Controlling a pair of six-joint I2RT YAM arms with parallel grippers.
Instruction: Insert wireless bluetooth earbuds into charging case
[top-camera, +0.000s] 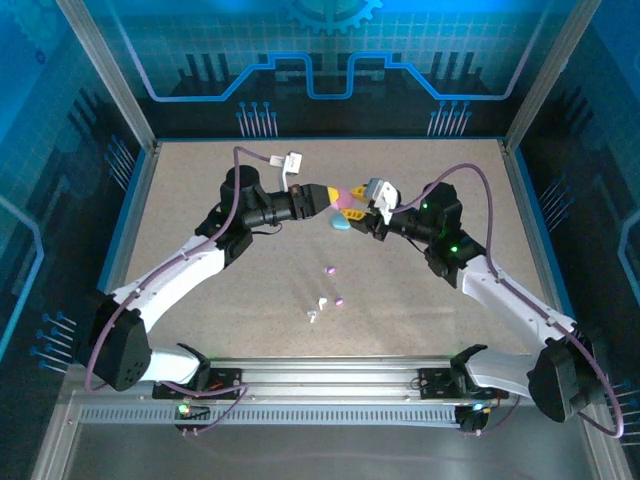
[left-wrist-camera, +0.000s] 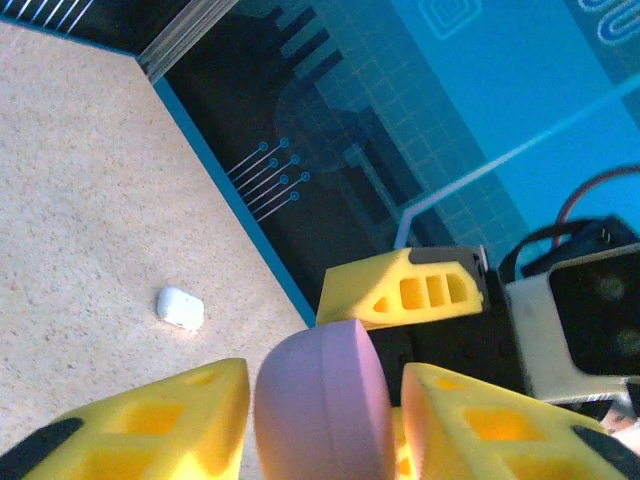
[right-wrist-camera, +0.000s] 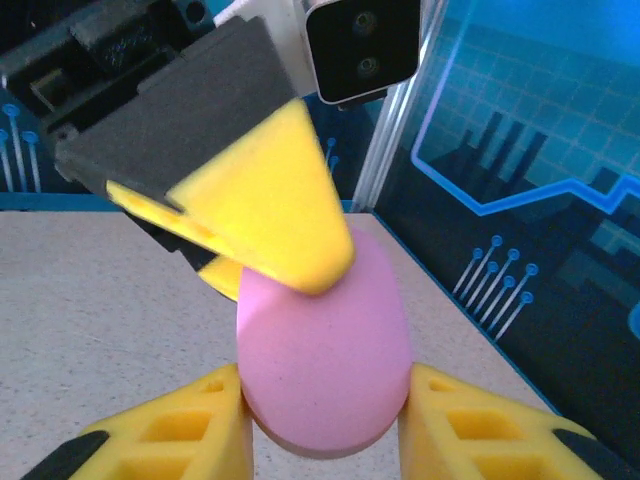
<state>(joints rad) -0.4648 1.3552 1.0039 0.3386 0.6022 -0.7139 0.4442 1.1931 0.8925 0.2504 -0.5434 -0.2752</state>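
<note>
Earbuds (top-camera: 338, 300) lie on the bench (top-camera: 400, 335), well apart from both pincers. The right pincer (right-wrist-camera: 325, 400) clamps the pink case (right-wrist-camera: 320, 320); we cannot tell whether the left pincer (left-wrist-camera: 322, 385) grips it.

Toward the back of the worktop (top-camera: 400, 320), the left pincer (top-camera: 335, 199) and right pincer (top-camera: 363, 203) meet tip to tip, with a case (top-camera: 351, 196) between them, seated between the right pincer's fingers. A second case (top-camera: 343, 223) lies just in front. Four earbuds (top-camera: 331, 270) are scattered in front, well apart from the cases.
</note>
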